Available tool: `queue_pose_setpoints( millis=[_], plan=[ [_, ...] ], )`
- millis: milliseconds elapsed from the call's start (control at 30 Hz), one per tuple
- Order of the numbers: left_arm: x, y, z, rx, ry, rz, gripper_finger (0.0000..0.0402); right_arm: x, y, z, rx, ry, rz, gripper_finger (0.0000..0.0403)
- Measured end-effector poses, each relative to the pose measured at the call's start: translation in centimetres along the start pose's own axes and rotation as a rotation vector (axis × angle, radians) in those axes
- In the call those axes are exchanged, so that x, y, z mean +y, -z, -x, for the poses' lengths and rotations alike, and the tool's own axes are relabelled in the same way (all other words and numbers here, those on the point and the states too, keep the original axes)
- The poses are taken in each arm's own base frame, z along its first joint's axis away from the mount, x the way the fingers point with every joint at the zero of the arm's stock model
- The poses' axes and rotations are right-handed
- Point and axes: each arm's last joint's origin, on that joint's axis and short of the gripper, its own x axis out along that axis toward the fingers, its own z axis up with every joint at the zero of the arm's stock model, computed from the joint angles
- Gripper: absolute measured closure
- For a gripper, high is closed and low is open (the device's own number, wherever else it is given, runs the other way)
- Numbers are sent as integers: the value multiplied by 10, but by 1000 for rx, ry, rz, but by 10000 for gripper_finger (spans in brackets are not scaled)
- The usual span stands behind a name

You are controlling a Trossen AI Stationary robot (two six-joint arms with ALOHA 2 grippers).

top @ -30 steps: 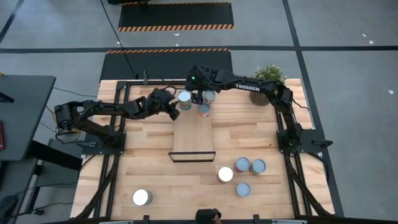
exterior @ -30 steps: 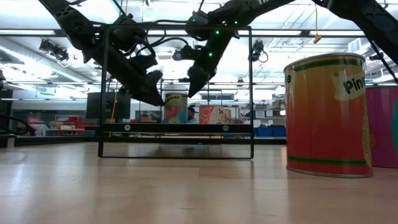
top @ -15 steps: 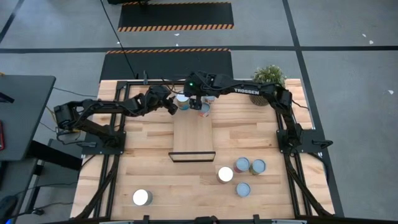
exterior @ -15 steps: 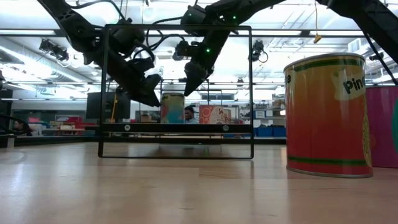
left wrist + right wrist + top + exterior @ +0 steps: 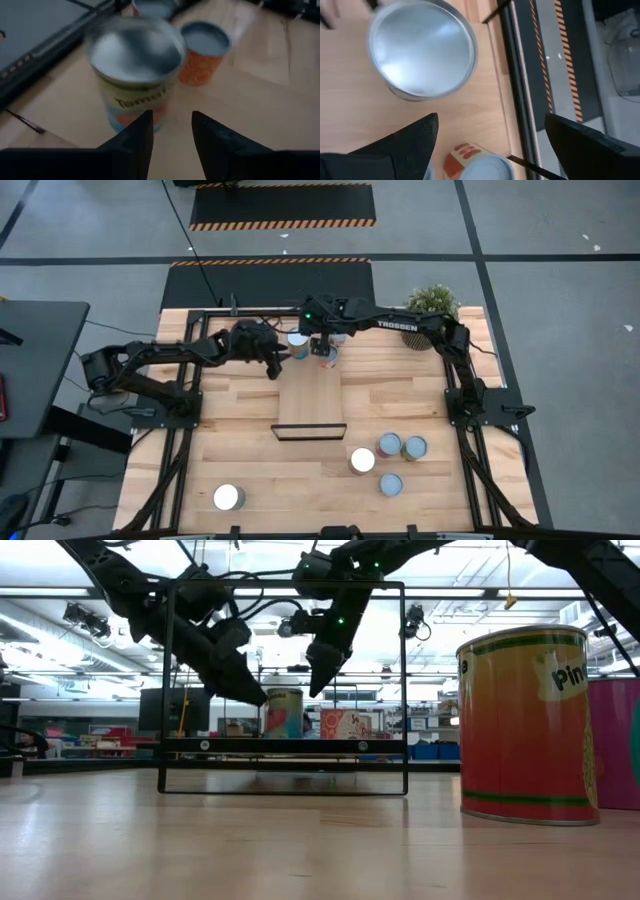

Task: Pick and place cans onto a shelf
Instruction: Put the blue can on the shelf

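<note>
The light-wood shelf lies mid-table. Three cans stand upright on their bases at its far end: a silver-topped one, an orange one and one behind. My left gripper hovers just left of the silver-topped can, open by a narrow gap, nothing between its fingers. My right gripper hangs above the cans, wide open, with a red-and-white labelled can low between its fingers.
Several more cans stand near the table's right front and one at the near left. A potted plant is at the far right. Up close in the low view are an orange can and a pink one.
My left gripper has swung a little toward the far edge and back beside the silver-topped can, turning at the wrist; its finger gap looks the same. The cans stay upright in place.
</note>
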Motion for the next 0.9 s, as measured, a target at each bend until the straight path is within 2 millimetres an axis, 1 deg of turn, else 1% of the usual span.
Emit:
queue_pose_setpoints(
  millis=[100, 167, 300, 467, 567, 700, 833, 900],
  plan=[
    [-5, 3, -3, 18, -29, -5, 260, -3, 1, 4, 3, 11, 8, 30],
    [-8, 4, -3, 29, -48, 1, 260, -3, 2, 9, -4, -27, 23, 30],
    [-11, 4, -3, 21, -58, 31, 260, 0, 2, 9, -24, -115, 32, 30],
    [-9, 3, -3, 0, -181, 48, 260, 1, -3, 6, -66, -113, 39, 30],
    [-3, 1, -2, -31, -300, 54, 260, -1, -7, 6, -114, -95, 26, 30],
    [12, -5, -1, -105, -435, 84, 260, -5, -11, 6, -160, -76, 9, 30],
    [27, -7, 2, -121, -485, 117, 260, -9, -13, 6, -183, -45, -7, 30],
    [31, -6, 7, -102, -455, 127, 260, -11, -12, 10, -166, -13, -7, 30]
  ],
)
